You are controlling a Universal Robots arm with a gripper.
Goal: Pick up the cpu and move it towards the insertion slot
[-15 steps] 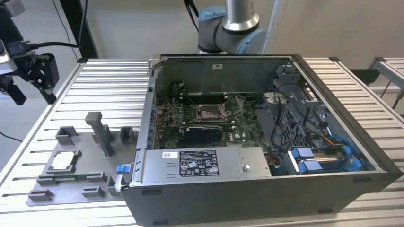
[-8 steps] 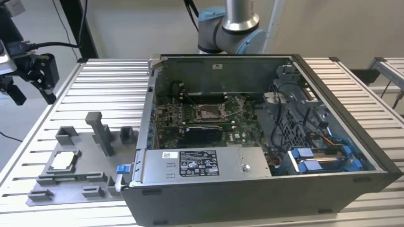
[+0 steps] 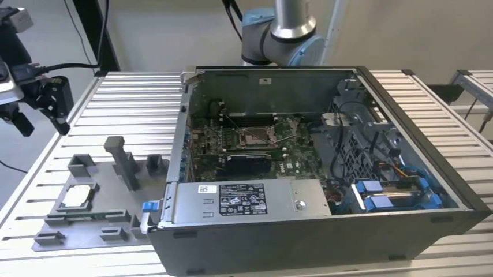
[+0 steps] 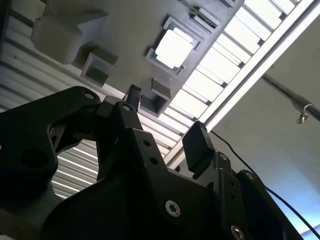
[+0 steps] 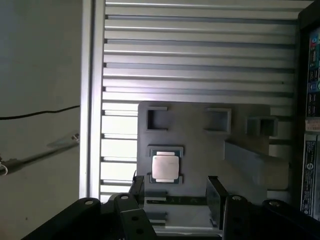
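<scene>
The cpu (image 3: 77,197) lies flat in a square pocket of a grey fixture (image 3: 115,231) on the exterior view's left, its silvery top facing up. It is also visible as the cpu (image 5: 165,167) in the first wrist view and the cpu (image 4: 173,48) in the second. My gripper (image 3: 40,115) hangs well above the table, over the fixture's left side, open with nothing between its black fingers (image 5: 215,195). Both wrist views show the open gripper (image 4: 165,120) apart from the chip. The insertion slot (image 3: 255,137) sits on the green board inside the open computer case.
The open computer case (image 3: 462,196) fills the middle and the exterior view's right, with a labelled power supply (image 3: 242,199) at its front and blue drive caddies (image 3: 389,199). The fixture carries an upright grey post (image 3: 123,161) and a green memory stick (image 3: 89,216). The arm's base (image 3: 281,32) stands behind the case.
</scene>
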